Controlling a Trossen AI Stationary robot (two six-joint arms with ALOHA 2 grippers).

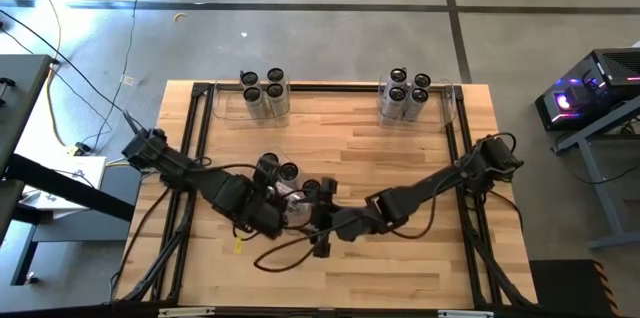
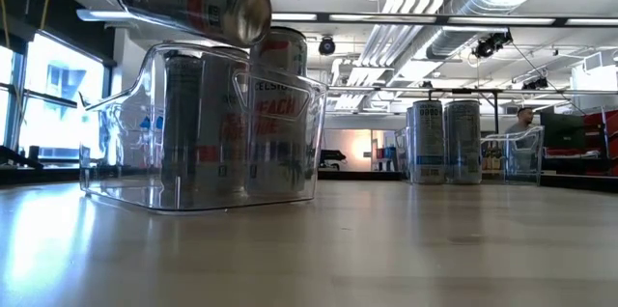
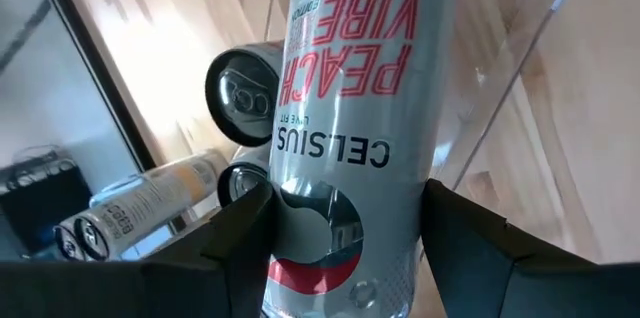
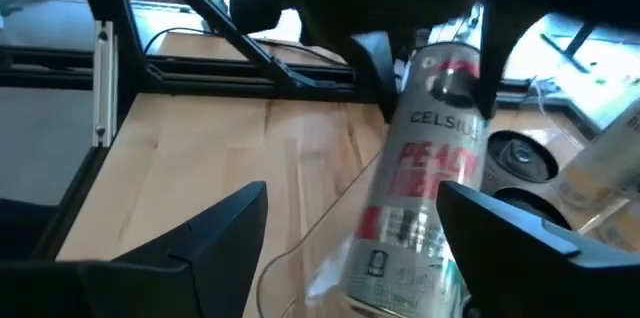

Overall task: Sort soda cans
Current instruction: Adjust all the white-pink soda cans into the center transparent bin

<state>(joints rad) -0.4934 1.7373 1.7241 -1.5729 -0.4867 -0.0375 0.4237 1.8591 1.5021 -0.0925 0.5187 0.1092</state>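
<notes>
The left gripper (image 3: 345,233) pinches a Celsius Peach Vibe can (image 3: 355,108) above the near clear bin (image 2: 135,186), with upright cans (image 3: 243,95) just beside its fingers. To its right, the right gripper (image 4: 350,228) hangs spread and empty, facing that held can.

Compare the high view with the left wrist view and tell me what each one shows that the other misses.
Only the high view shows both arms, the right gripper and the two far bins of cans. Only the left wrist view shows the held can's print, Celsius Peach Vibe, and the left gripper's fingers on its sides. Both show the near clear bin with cans in it.
</notes>
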